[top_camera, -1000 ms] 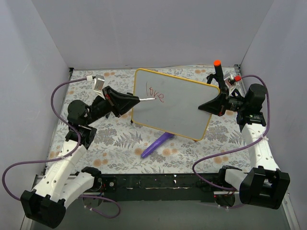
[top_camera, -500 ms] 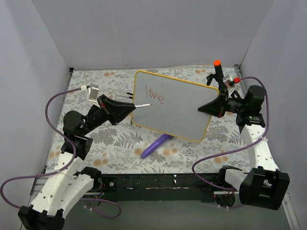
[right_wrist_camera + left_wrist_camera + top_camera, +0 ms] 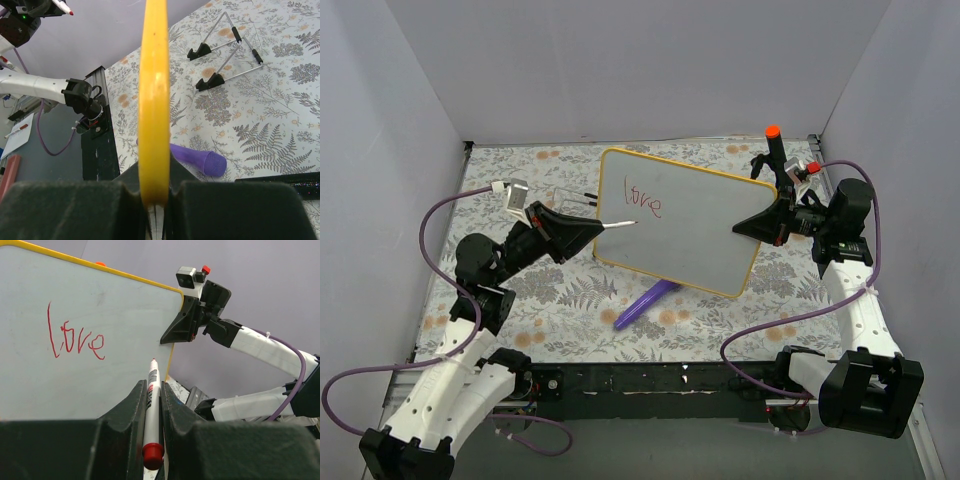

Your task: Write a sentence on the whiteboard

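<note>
One red word (image 3: 643,199), "love", on the whiteboard (image 3: 690,235) | right jaws pinch its edge, tilted above the desk (image 3: 560,290) | left jaws squeeze the pen (image 3: 151,390), tip under the red word | next: press softly, hold board steady

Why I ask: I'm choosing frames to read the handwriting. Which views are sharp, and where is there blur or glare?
Top external: even, soft light, no glare on the white rectangular board with a yellow frame; red handwritten word small but sharp. Left wrist: word crisp and large, left pincer dark and soft. Right wrist: board edge and right pincer blurred, floral tablecloth sharp.
</note>
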You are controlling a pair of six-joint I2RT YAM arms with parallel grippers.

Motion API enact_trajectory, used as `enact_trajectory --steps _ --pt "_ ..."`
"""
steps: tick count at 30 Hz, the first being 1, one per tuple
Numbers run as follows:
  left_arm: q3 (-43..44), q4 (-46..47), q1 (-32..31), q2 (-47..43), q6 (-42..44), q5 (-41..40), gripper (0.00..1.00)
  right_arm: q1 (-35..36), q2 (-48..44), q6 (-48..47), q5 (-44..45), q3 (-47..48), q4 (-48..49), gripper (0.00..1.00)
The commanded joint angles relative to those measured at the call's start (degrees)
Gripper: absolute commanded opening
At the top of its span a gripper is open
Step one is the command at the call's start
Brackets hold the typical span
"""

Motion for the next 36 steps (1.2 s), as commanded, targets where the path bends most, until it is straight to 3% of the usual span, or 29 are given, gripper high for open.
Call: enact_trajectory --steps 1,11,24,36 --pt "-0.4 1.5 0.3 0.5 -0.8 0.3 0.0 -0.1 -2.1 0.7 -2.7 1.2 4.4 0.01" --pt "-0.2 2.3 0.1 1.9 -1.0 1.0 0.0 -0.4 -1.9 0.6 -2.2 1.2 4.4 0.01" --pt "3.9 2.4 -8.3 7.8 3.2 -4.0 0.0 -0.6 -1.8 -1.3 -1.2 2.2 1.7 0.01" --pt "5.1 4.8 -9.8 9.8 2.6 -7.4 0.0 -0.7 -1.4 -1.4 -1.2 2.2 1.6 0.01"
